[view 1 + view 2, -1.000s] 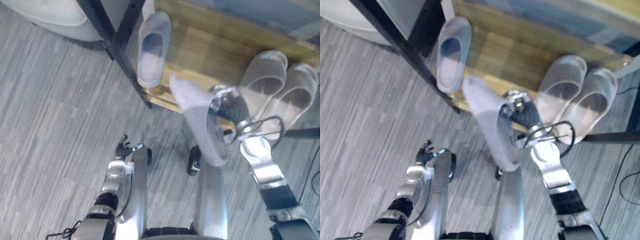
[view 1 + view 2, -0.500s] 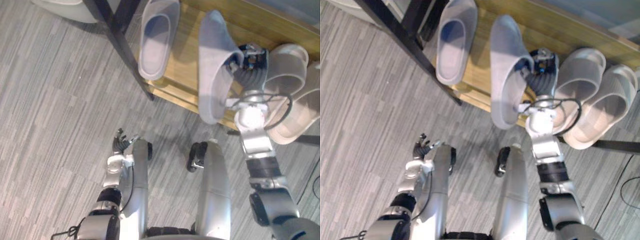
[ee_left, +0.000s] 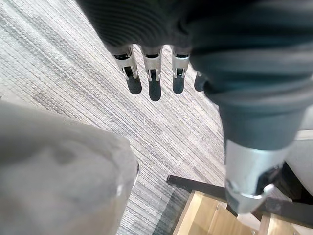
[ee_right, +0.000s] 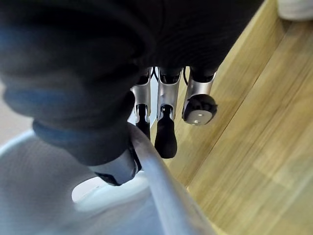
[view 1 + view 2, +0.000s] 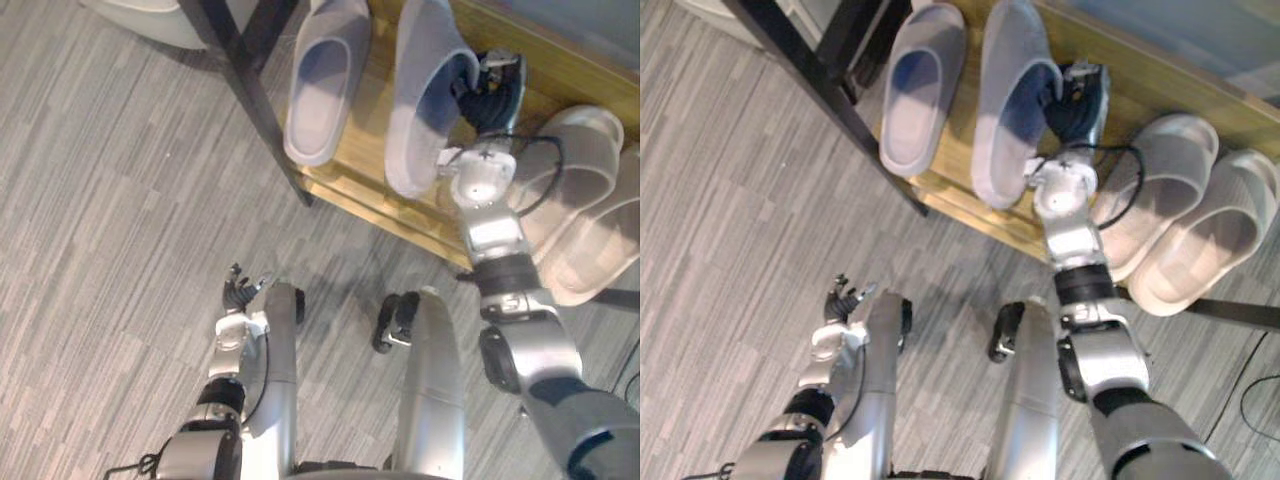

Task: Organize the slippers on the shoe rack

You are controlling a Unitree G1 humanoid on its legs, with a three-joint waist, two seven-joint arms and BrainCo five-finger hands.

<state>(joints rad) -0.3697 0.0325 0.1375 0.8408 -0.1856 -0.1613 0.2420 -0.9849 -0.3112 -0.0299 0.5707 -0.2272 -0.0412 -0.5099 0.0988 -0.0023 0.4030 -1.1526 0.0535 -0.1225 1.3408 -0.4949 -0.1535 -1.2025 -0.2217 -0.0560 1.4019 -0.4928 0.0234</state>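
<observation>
The right hand [image 5: 487, 95] pinches the grey slipper [image 5: 418, 110] by its side wall, thumb inside, over the wooden shelf [image 5: 352, 178] just beside its mate [image 5: 322, 90]; the toe is cut off. The left hand [image 5: 240, 292] hangs relaxed near the floor [image 5: 120, 200].

light: bright, diffuse, even across floor [image 5: 120, 200]
shadows: soft, beside grey slipper [image 5: 410, 120] on shoe rack shelf [image 5: 365, 165]
glare: faint sheen on shelf wood
</observation>
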